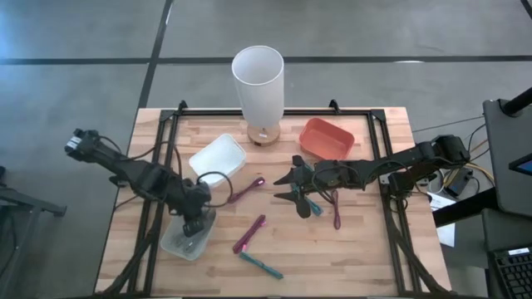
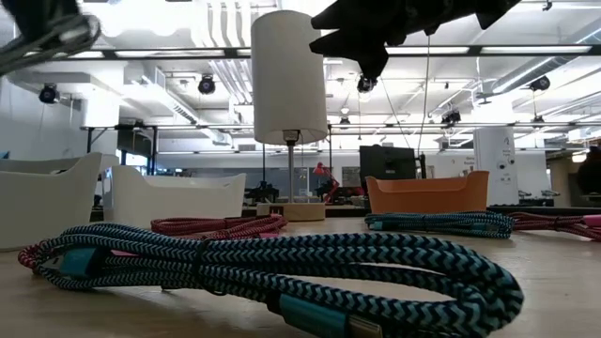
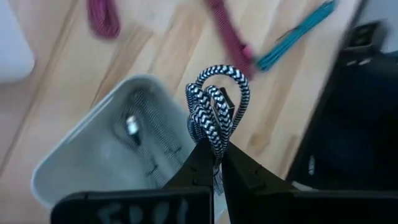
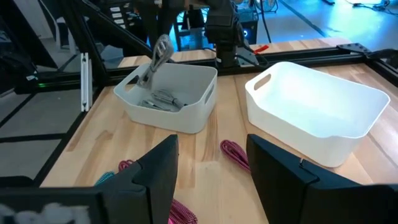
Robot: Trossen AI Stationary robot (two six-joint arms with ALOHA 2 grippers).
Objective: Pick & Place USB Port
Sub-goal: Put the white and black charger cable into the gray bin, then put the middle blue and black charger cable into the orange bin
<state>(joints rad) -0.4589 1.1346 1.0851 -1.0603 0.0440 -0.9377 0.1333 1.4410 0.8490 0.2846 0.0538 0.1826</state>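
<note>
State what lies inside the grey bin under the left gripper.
The grey bin holds two grey cables; the left gripper dangles a black-and-white cable over it. Its floor is partly hidden.

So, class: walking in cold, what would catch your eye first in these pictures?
Probably the tall white cylinder at the table's far edge, beside the orange bin. Next, the left gripper, jaws pinched on a black-and-white braided cable above the grey bin, and the coloured cables strewn mid-table.
</note>
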